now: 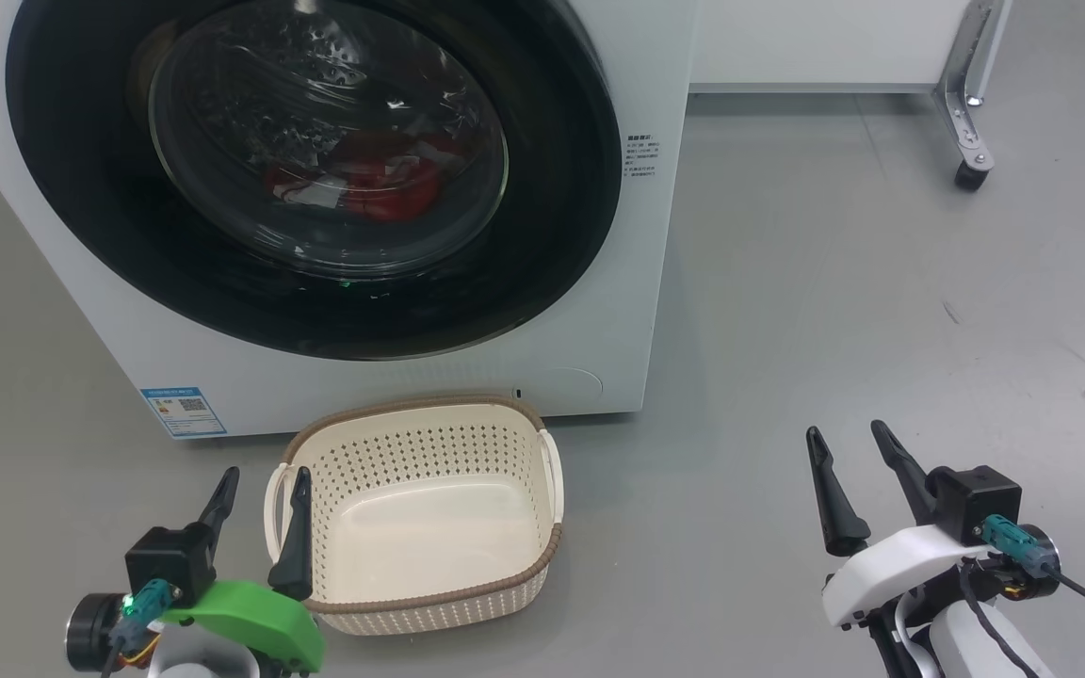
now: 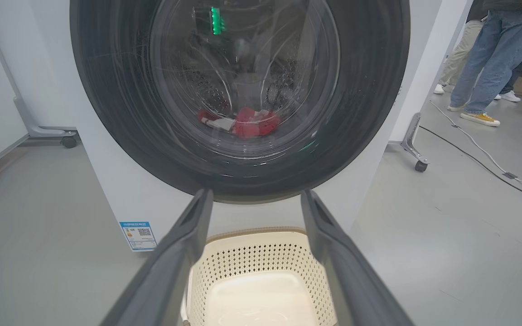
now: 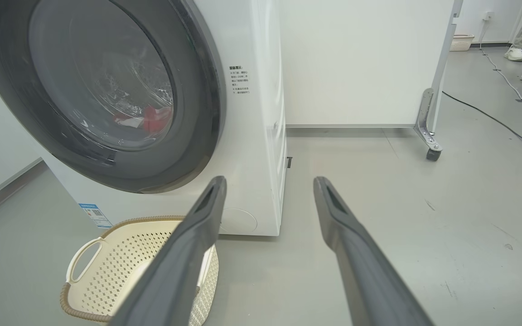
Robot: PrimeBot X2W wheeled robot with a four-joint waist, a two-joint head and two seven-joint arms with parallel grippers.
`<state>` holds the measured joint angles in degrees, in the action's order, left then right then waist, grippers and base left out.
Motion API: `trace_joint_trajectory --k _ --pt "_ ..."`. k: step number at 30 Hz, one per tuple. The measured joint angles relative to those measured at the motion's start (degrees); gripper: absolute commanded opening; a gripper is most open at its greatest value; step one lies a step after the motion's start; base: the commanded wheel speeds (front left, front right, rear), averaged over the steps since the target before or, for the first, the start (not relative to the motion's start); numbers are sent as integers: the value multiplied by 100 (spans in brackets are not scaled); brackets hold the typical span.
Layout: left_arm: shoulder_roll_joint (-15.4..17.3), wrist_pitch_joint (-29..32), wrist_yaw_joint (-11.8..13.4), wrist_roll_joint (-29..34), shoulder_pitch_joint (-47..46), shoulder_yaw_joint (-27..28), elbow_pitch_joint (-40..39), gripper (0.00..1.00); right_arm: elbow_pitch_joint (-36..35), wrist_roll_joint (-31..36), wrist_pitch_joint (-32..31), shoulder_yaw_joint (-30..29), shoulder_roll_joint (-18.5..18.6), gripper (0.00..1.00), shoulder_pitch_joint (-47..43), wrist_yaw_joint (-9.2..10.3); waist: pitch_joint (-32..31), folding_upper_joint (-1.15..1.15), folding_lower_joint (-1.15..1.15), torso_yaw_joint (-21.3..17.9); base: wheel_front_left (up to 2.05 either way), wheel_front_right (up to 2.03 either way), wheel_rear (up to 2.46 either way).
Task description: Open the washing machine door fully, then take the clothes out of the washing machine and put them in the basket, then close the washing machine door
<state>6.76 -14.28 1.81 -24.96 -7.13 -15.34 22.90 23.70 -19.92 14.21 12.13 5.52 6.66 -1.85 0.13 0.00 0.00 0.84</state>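
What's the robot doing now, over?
Left gripper and right gripper open, empty. Door shut, red clothes inside washer. Basket empty on floor before it.

red clothes [image 1: 354,179] behind shut washing machine door [image 1: 561,188], empty basket [image 1: 429,603] below

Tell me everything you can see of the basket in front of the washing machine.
The basket is a small cream plastic one, a rounded rectangle with diamond-perforated walls, a plain bottom, a brown woven-look rim and a white loop handle at left and right. It stands upright and empty on the grey floor, close before the washing machine. In the head view one finger of the open left gripper overlaps its left handle; contact cannot be told.
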Motion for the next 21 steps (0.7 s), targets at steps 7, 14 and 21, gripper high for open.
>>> trace_joint_trajectory --k 7,14,21 --pt "0 0 16 66 -7 4 52 100 23 96 0 -36 -3 100 0 -1 8 0 0 0 0 0 0" --pt "-5 0 16 143 -21 13 74 100 51 151 0 -68 -14 100 0 -3 16 0 0 4 0 0 0" --pt "-12 0 16 148 -32 30 96 100 76 163 0 -98 -29 100 0 -9 27 0 0 6 0 0 0"
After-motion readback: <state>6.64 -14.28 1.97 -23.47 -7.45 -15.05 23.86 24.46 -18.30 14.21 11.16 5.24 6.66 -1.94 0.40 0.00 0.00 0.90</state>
